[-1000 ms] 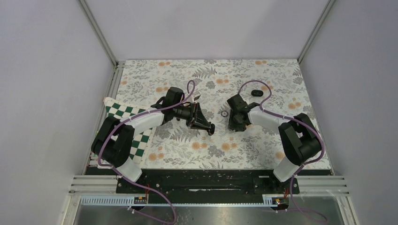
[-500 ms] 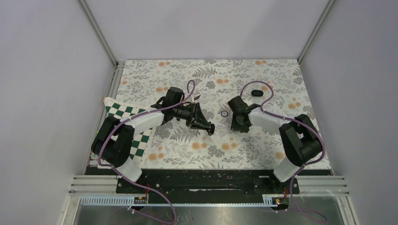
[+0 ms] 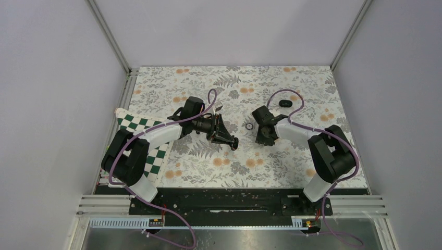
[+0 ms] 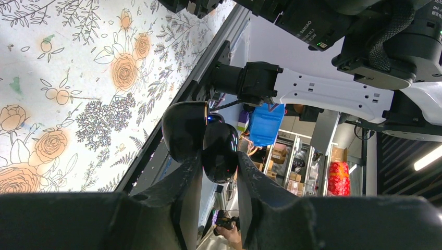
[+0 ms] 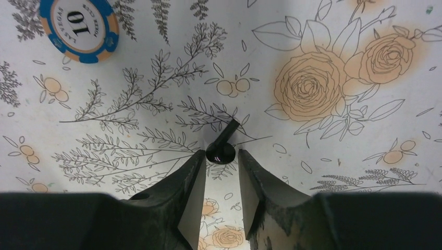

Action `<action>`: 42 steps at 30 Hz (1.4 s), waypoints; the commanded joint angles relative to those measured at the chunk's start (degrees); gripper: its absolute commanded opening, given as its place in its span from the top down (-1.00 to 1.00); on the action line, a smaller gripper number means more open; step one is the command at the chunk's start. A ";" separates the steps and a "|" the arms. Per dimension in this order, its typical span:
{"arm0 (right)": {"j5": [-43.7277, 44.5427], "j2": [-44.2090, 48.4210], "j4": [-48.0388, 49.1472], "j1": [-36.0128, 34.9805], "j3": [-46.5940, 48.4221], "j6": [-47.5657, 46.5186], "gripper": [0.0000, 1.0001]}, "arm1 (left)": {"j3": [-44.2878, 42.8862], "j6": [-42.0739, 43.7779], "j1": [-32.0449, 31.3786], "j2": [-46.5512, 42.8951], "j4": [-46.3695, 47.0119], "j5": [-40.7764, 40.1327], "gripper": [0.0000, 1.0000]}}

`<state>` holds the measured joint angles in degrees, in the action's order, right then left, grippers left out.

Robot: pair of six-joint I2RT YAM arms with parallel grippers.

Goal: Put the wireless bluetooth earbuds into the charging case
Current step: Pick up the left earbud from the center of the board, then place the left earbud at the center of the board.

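Charging case (image 4: 185, 130) is up off the floral mat (image 3: 208, 166), a little left of the table's middle, pinched between the fingers of the left gripper (image 4: 216, 166), which are pressed tight against its sides. In the left wrist view it shows as two glossy black rounded halves joined at a brass-coloured hinge, so I judge the lid already stands open. Its hollows face away from that camera, and I cannot tell whether a bud sits inside.

One earbud (image 5: 221, 150) lies on the mat right of centre, its round head toward the right gripper (image 5: 221, 154) and its short stem pointing away. That gripper's fingers are partly spread and stand on either side of the head, close against it. Whether they are already squeezing it I cannot tell. A blue and orange poker chip (image 5: 79, 23) lies nearby on the mat, apart from the bud. A dark oval item (image 3: 284, 103) sits farther back on the right, and I cannot make out what it is.

As I judge it, the task is in its early half: the case is presented and open, and one bud is about to be taken up. That bud has yet to be lifted, carried left to the case and seated. The second bud shows in none of the views, so its insertion may be done or may remain.
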<state>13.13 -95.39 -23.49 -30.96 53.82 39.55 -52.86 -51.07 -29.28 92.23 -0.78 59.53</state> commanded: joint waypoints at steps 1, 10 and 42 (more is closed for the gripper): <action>3.71 -1.22 -0.04 -0.33 2.05 1.15 0.30 | -0.55 0.97 0.27 -2.49 1.26 1.22 1.00; 6.58 -1.29 -0.97 -0.33 2.38 0.09 0.26 | -0.54 1.23 0.27 -2.25 1.13 1.26 1.00; -33.86 26.17 -9.90 -0.31 0.25 -8.89 0.85 | -1.77 4.47 0.42 -1.08 -1.56 2.00 1.00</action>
<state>-5.52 -70.41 -29.54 -30.98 52.71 33.32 -52.88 -48.73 -29.17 92.23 -2.52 59.77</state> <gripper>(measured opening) 0.282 0.273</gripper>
